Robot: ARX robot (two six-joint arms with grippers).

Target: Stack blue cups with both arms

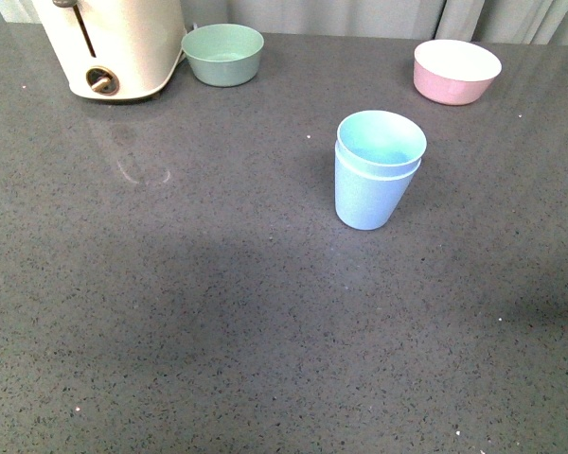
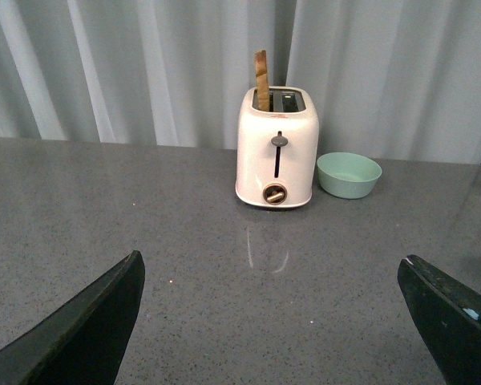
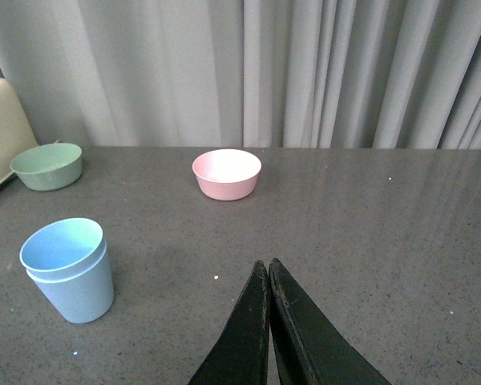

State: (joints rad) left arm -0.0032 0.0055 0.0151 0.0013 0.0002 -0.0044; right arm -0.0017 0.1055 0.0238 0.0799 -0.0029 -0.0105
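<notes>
The two blue cups [image 1: 376,173] stand nested, one inside the other, upright on the grey counter right of centre in the front view. The right wrist view shows the same nested blue cups [image 3: 68,269] apart from my right gripper [image 3: 267,263], which is shut with its two black fingers pressed together and nothing between them. My left gripper [image 2: 272,265] is open, its fingers wide apart over bare counter, facing the toaster; the cups do not show in that view. Neither arm appears in the front view.
A cream toaster [image 1: 111,45] with toast in it stands at the back left, a sage-green bowl [image 1: 223,54] beside it. A pink bowl [image 1: 456,71] sits at the back right. Grey curtains [image 3: 248,72] hang behind the counter [image 1: 218,312].
</notes>
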